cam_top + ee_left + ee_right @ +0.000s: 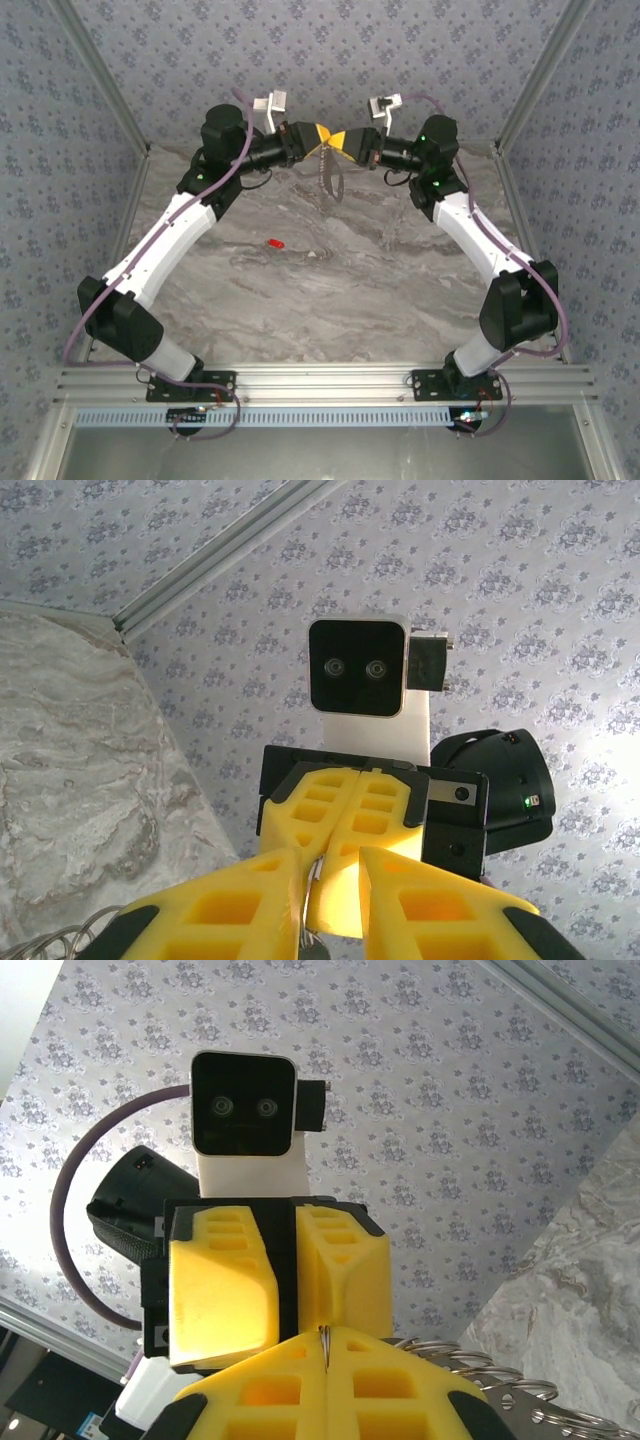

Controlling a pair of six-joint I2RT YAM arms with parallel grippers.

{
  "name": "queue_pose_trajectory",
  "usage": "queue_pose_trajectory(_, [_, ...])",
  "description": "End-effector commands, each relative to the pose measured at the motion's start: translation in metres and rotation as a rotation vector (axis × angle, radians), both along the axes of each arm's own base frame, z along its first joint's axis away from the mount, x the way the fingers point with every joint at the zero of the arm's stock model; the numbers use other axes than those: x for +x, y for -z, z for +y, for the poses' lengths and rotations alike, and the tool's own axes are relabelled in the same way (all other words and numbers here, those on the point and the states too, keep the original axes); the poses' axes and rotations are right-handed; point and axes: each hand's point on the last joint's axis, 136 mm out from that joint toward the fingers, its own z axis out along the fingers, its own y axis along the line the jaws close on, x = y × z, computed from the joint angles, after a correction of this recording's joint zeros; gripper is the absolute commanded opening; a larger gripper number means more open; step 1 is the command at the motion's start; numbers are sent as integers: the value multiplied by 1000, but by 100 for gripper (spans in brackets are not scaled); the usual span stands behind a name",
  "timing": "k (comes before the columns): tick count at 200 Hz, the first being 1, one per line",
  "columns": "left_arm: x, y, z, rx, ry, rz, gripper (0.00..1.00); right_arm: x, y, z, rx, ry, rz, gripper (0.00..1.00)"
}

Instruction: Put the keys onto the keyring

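Note:
Both grippers meet tip to tip above the back of the marble table (340, 300). My right gripper (342, 143) is shut on the keyring (329, 178), a grey wire loop that hangs below the fingertips. In the right wrist view the wire (323, 1340) is pinched between the right gripper's (323, 1332) closed yellow fingers, and its coils (480, 1370) trail off to the right. My left gripper (316, 138) faces it. In the left wrist view the left gripper (330, 870) has its jaws a little apart, with the keyring's wire (312, 892) against one finger. The red key (275, 243) lies alone on the table.
Patterned walls close in the table on three sides, with aluminium posts (110, 90) in the back corners. An aluminium rail (320, 380) carries both arm bases at the near edge. Open marble surrounds the red key.

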Motion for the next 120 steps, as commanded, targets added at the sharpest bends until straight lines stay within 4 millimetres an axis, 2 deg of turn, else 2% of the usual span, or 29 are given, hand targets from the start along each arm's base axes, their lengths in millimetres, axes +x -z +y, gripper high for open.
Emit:
queue_pose_trajectory(1, [-8, -17, -5, -46, 29, -52, 20, 5, -5, -3, 31, 17, -17, 0])
queue_pose_trajectory(61, [-10, -17, -7, -63, 37, -52, 10, 11, -1, -4, 40, 28, 1, 0])
queue_pose_trajectory(76, [-11, -16, -8, -63, 40, -50, 11, 12, 0, -4, 41, 31, 5, 0])
queue_pose_trajectory(90, [-11, -13, -9, -59, 39, -43, 18, 14, 2, -4, 40, 34, 11, 0])
queue_pose_trajectory(103, [-12, -11, -10, -56, 43, -38, 19, 15, 3, -4, 40, 37, 14, 0])
queue_pose_trajectory(120, [-13, -6, -11, -45, 44, -34, 9, 16, 6, -4, 41, 42, 24, 0])
